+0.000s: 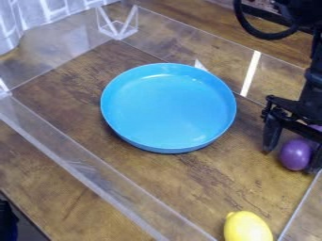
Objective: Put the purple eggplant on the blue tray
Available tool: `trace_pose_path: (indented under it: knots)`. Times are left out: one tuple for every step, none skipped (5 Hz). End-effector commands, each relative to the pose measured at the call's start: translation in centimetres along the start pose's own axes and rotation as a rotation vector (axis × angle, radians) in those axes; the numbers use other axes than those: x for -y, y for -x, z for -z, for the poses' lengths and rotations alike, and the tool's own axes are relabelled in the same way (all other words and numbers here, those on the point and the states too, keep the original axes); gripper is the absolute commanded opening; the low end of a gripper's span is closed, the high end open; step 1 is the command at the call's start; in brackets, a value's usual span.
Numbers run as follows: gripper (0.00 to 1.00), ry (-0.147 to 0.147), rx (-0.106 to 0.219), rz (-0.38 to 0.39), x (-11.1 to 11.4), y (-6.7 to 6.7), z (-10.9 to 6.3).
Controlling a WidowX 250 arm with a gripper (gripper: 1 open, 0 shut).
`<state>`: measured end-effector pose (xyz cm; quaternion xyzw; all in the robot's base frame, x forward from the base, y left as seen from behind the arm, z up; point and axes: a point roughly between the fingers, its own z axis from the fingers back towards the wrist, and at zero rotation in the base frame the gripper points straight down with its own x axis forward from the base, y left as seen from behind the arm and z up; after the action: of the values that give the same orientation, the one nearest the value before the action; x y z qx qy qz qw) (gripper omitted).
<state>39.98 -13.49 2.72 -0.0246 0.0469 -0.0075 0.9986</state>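
The purple eggplant (296, 154) lies on the wooden table at the right edge of the view, small and glossy. My black gripper (292, 139) hangs straight down over it, open, with one finger (270, 134) left of the eggplant and the other at the frame's right edge. The eggplant sits between the fingers; whether they touch it I cannot tell. The blue tray (126, 120), a large round dish with a shallow rim, rests empty in the middle of the table, left of the gripper.
A yellow lemon-shaped toy (248, 228) lies at the front right. Clear plastic walls (75, 168) fence the wooden table, and a clear stand (119, 21) is at the back left.
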Motion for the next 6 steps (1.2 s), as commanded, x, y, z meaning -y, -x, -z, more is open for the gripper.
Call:
trace_pose_path:
  knots:
    - [0.0, 0.015, 0.061, 0.004, 0.0, -1.3, -2.1]
    - [1.0, 0.009, 0.05, 0.006, -0.3, -1.5, -2.0]
    - [1.0, 0.002, 0.039, 0.01, -0.6, -1.6, -1.9]
    - [1.0, -0.004, 0.03, 0.008, -1.0, -2.0, -1.7]
    - [0.0, -0.008, 0.027, 0.008, -1.1, -2.1, -1.6]
    - [0.0, -0.019, 0.026, 0.016, -1.2, -1.8, -2.6]
